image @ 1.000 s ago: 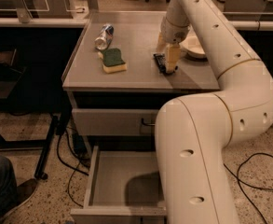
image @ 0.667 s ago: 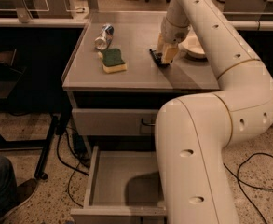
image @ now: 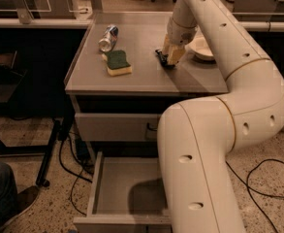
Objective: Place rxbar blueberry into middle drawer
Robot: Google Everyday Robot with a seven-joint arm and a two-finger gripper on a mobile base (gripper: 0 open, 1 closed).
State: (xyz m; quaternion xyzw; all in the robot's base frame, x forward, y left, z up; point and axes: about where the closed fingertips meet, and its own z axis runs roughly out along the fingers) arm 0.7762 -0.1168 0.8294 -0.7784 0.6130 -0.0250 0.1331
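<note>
Observed gripper (image: 172, 57) low on grey table (image: 132, 79), fingers (image: 175, 54) clamping dark navy rxbar blueberry packet (image: 161, 58) (jutting from their camera-left edge). Noted grey metal middle drawer (image: 127, 188) open below.

You have a smooth, matt grey counter (image: 146, 79) with a dull sheen. The arm (image: 204, 169) wears a smooth cream plastic shell with a soft gloss. Its hand (image: 168, 60), low over the counter just beside the white glazed bowl (image: 202, 48), looks like the same pale plastic. At the hand, the rxbar blueberry (image: 159, 56) shows a dark wrapper. The sponge (image: 118, 63) has a rough green top on yellow foam. The can (image: 108, 38) is shiny metal. The middle drawer (image: 127, 188) is plain matt grey metal, and the floor (image: 267, 178) is speckled stone.
</note>
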